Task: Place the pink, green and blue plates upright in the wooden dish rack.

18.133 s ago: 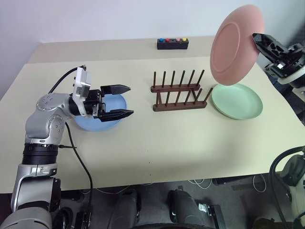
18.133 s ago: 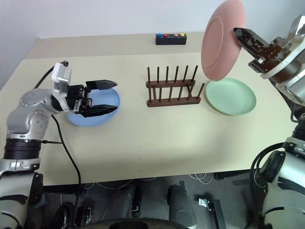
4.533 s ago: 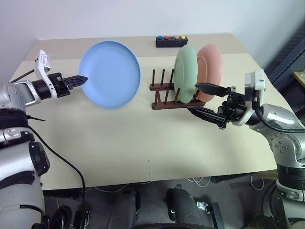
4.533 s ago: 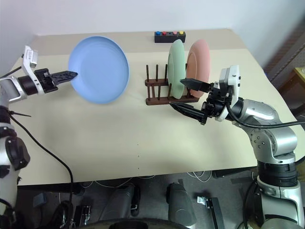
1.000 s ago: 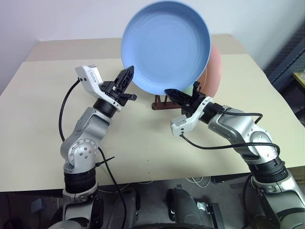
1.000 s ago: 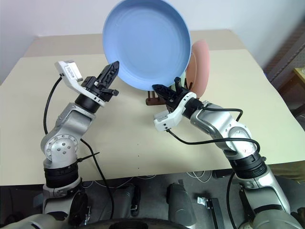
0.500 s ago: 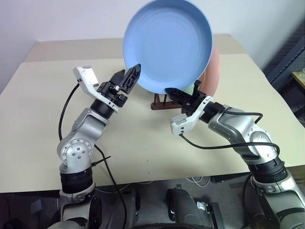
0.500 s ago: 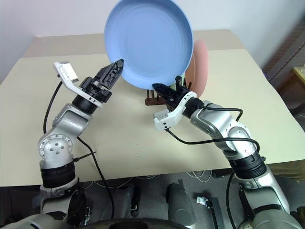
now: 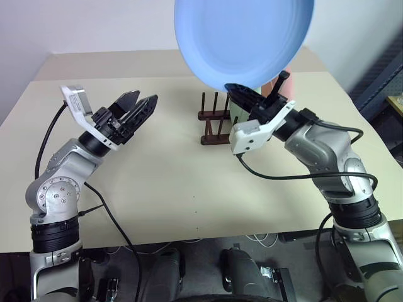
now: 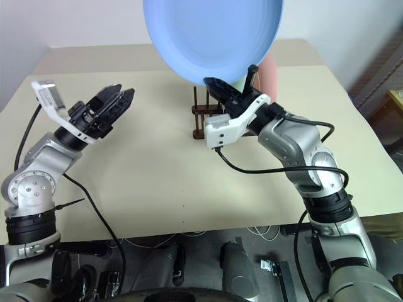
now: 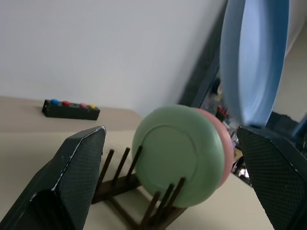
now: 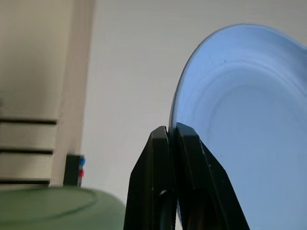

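This looks like a robotics lab or test room rather than a home. A bare beige desk [image 9: 189,189] stands against plain white walls, with loose cables and equipment on the floor beneath its near edge at 6 o'clock. A small black box with coloured buttons [image 11: 71,109] sits toward the desk's far edge.

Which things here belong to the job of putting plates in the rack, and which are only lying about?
Job: blue plate, green plate, pink plate, wooden dish rack.

Lying about: black box with coloured buttons.
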Motion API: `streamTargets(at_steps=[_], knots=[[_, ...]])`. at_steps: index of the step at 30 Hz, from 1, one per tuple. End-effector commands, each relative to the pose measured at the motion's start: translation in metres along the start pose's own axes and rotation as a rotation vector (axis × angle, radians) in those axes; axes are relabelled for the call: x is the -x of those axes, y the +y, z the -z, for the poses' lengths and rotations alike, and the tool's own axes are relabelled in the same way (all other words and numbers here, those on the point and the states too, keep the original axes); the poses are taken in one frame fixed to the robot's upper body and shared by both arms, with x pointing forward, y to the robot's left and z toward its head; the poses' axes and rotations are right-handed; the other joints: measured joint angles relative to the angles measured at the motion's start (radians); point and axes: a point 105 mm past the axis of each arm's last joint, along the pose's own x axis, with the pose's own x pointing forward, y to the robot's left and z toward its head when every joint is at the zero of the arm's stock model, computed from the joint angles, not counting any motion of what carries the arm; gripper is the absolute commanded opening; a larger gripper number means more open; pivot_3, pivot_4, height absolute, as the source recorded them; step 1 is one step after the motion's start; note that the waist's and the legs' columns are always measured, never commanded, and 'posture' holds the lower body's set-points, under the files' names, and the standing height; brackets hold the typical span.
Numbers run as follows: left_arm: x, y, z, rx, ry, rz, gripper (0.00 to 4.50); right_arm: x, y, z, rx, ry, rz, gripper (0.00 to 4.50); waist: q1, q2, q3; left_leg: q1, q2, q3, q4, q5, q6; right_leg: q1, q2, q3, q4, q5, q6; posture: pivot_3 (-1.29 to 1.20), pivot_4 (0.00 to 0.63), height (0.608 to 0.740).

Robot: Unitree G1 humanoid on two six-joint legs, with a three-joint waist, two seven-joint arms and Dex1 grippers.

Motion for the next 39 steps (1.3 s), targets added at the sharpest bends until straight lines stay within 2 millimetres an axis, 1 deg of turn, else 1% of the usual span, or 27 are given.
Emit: streamTargets(at_steps=[1,3,6,8,9,11,13,14,16,19,21,22,24,26,28,29,32,36,39], knots=[[0.000,0.006,-0.010,-0.071,-0.007,0.003,4.45,0.000,-0.042,-0.018,-0.149,-0.101,0.148,0.00,-0.001,0.001,0.001,0.000,0.000,0.000,0.000,0.000,0.000,0.000,0.000,0.000,0.000,0.001,0.001,0.00,0.150,0.740],[0.002,0.009,-0.007,-0.079,0.010,0.006,4.45,0.000,-0.055,-0.023,-0.172,-0.139,0.179,0.00,-0.001,0.001,0.001,0.000,0.000,0.000,0.000,0.000,0.000,0.000,0.000,0.000,0.000,0.001,0.002,0.00,0.150,0.740],[0.003,0.011,-0.001,-0.071,0.026,0.003,4.45,-0.001,-0.080,-0.026,-0.347,-0.199,0.247,0.00,-0.001,0.001,0.001,0.000,0.000,0.000,-0.001,0.000,0.001,0.000,0.000,0.000,-0.001,0.001,0.002,0.00,0.150,0.740],[0.003,0.011,0.003,-0.094,0.045,0.005,4.45,0.000,-0.095,-0.021,-0.542,-0.227,0.301,0.00,-0.001,0.001,0.001,0.000,0.001,0.000,-0.001,0.000,0.001,0.000,0.000,0.000,0.000,0.001,0.002,0.00,0.150,0.740],[0.003,0.010,0.004,-0.110,0.057,0.013,4.45,0.000,-0.103,-0.016,-0.693,-0.247,0.336,0.00,-0.001,0.001,0.001,0.000,0.001,0.000,-0.001,0.000,0.001,0.000,0.000,0.000,0.000,0.001,0.002,0.00,0.150,0.740],[0.003,0.009,0.007,-0.158,0.084,0.026,4.45,0.001,-0.112,-0.013,-0.924,-0.298,0.360,0.00,0.001,0.001,0.001,0.000,0.001,-0.001,-0.001,0.000,0.001,0.000,-0.001,0.000,0.000,0.002,0.001,0.00,0.150,0.740],[0.004,0.006,0.010,-0.205,0.122,0.054,4.45,0.002,-0.116,-0.014,-1.103,-0.357,0.346,0.00,0.000,0.001,0.001,0.000,0.001,-0.001,-0.001,0.000,0.001,0.000,-0.001,-0.001,-0.001,0.002,0.001,0.00,0.150,0.740],[0.007,0.001,0.012,-0.196,0.148,0.098,4.45,0.002,-0.116,-0.015,-1.164,-0.381,0.329,0.00,-0.002,0.001,0.001,0.000,0.001,-0.001,-0.001,0.000,0.001,-0.001,-0.002,-0.001,-0.001,0.002,0.001,0.00,0.150,0.740],[0.013,-0.003,0.016,-0.240,0.210,0.152,4.45,0.003,-0.119,-0.013,-1.338,-0.440,0.329,0.00,-0.003,0.002,0.001,0.000,0.002,-0.001,-0.003,-0.001,0.001,-0.001,-0.003,0.000,-0.002,0.002,0.000,0.00,0.150,0.740],[0.021,-0.004,0.013,-0.230,0.252,0.202,4.45,0.005,-0.124,-0.009,-1.466,-0.495,0.331,0.00,-0.006,0.003,0.001,-0.003,0.003,0.000,-0.004,0.000,0.001,-0.005,-0.003,0.000,-0.002,0.002,-0.004,0.00,0.150,0.740],[0.028,-0.009,0.010,-0.176,0.285,0.254,4.45,0.005,-0.131,0.000,-1.620,-0.551,0.350,0.00,-0.006,0.003,0.002,-0.005,0.004,0.000,-0.004,0.000,0.001,-0.008,-0.003,0.001,-0.002,0.002,-0.005,0.00,0.150,0.740],[0.030,-0.010,0.008,-0.169,0.290,0.265,4.45,0.006,-0.133,0.001,-1.685,-0.592,0.338,0.00,-0.006,0.004,0.002,-0.005,0.004,0.000,-0.004,0.000,0.000,-0.009,-0.003,0.001,-0.002,0.003,-0.005,0.00,0.150,0.740],[0.031,-0.012,0.007,-0.155,0.290,0.275,4.45,0.005,-0.132,0.005,-1.760,-0.616,0.324,0.00,-0.007,0.004,0.002,-0.005,0.004,0.001,-0.004,0.000,0.000,-0.009,-0.003,0.001,-0.002,0.003,-0.005,0.00,0.150,0.740],[0.030,-0.012,0.007,-0.161,0.287,0.277,4.45,0.005,-0.129,0.013,-1.858,-0.635,0.327,0.00,-0.006,0.004,0.002,-0.005,0.004,0.001,-0.004,0.000,0.000,-0.009,-0.003,0.001,-0.002,0.003,-0.005,0.00,0.150,0.740],[0.030,-0.013,0.007,-0.164,0.287,0.278,4.45,0.005,-0.129,0.016,-1.897,-0.640,0.329,0.00,-0.007,0.004,0.002,-0.006,0.004,0.001,-0.004,0.000,0.000,-0.009,-0.004,0.001,-0.003,0.003,-0.005,0.00,0.150,0.740],[0.030,-0.013,0.007,-0.160,0.286,0.280,4.45,0.006,-0.129,0.016,-1.914,-0.654,0.325,0.00,-0.007,0.004,0.002,-0.006,0.004,0.002,-0.004,0.000,0.000,-0.009,-0.003,0.001,-0.003,0.003,-0.005,0.00,0.150,0.740],[0.030,-0.014,0.008,-0.150,0.274,0.281,4.45,0.002,-0.126,0.014,-2.069,-0.734,0.263,0.00,-0.007,0.004,0.002,-0.006,0.004,0.002,-0.005,0.000,0.001,-0.009,-0.003,0.001,-0.003,0.004,-0.003,0.00,0.150,0.740],[0.028,-0.015,0.010,-0.140,0.268,0.282,4.45,-0.002,-0.113,0.018,-2.143,-0.720,0.237,0.00,-0.008,0.004,0.002,-0.006,0.004,0.002,-0.005,0.000,0.001,-0.009,-0.003,0.001,-0.003,0.004,-0.003,0.00,0.150,0.740],[0.028,-0.016,0.011,-0.140,0.267,0.281,4.45,-0.005,-0.108,0.016,-2.199,-0.736,0.201,0.00,-0.008,0.004,0.002,-0.006,0.004,0.002,-0.005,0.000,0.001,-0.009,-0.002,0.001,-0.003,0.004,-0.003,0.00,0.150,0.740]])
